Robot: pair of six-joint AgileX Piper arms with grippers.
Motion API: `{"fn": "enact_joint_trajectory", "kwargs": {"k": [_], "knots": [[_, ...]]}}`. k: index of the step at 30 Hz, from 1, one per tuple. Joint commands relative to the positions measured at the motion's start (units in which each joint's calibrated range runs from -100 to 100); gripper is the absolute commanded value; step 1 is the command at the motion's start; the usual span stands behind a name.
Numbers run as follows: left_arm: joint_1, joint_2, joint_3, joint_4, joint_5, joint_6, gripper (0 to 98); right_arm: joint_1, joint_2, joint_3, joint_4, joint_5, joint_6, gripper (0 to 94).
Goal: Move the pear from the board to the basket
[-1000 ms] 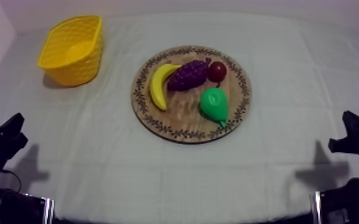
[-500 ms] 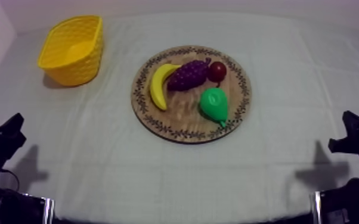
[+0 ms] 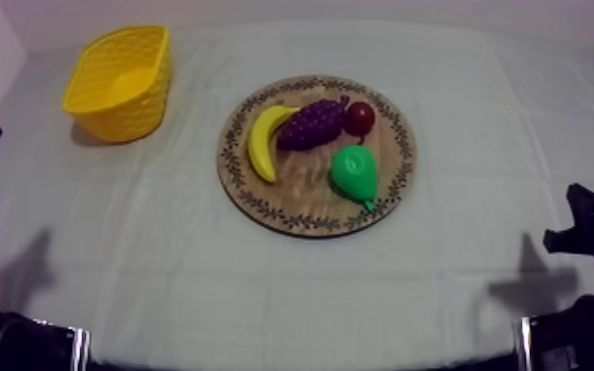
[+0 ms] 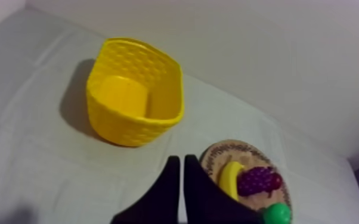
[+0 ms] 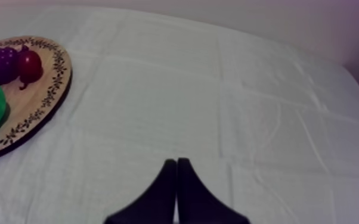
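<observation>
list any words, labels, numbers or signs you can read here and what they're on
None can be read. The rim of the board bears a dark ornamental pattern, not letters. The basket, pear, banana, grapes, small red fruit and cloth are plain.

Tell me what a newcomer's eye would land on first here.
The round wooden board in the middle of the cloth, carrying a bright green pear at its near right, with a banana, a bunch of grapes and a small red fruit. Then the yellow basket, empty, at the far left.
</observation>
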Motion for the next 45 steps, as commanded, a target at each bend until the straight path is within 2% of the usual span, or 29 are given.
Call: {"fn": "enact_joint_trajectory", "kwargs": {"k": [1,8,12,21,28,37,41,45], "knots": [[1.86,9.31,-12.85,-0.13,4.58,1.68,0.1,0.01,0.01,0.03,0.00,0.01,0.01,0.3],[9.60,25.33,-28.42,-1.73,13.77,8.10,0.1,0.01,0.01,0.03,0.00,0.01,0.00,0.3],[15.36,34.26,-34.91,-3.42,16.09,11.80,0.1,0.01,0.01,0.03,0.00,0.01,0.00,0.3],[26.76,53.85,-52.18,-5.57,21.69,17.60,0.1,0.01,0.01,0.03,0.00,0.01,0.01,0.3],[32.14,68.61,-62.52,-5.13,24.74,19.74,0.1,0.01,0.01,0.03,0.00,0.01,0.01,0.3],[35.55,83.81,-66.53,-3.93,20.76,19.32,0.6,0.01,0.01,0.03,0.00,0.01,0.00,0.3],[35.94,88.21,-65.98,-3.58,18.84,19.33,12.0,0.01,0.01,0.03,0.00,0.01,0.00,0.3],[35.89,91.47,-66.72,-3.22,18.14,18.89,41.9,0.01,0.01,0.03,0.00,0.01,0.00,0.3]]}}
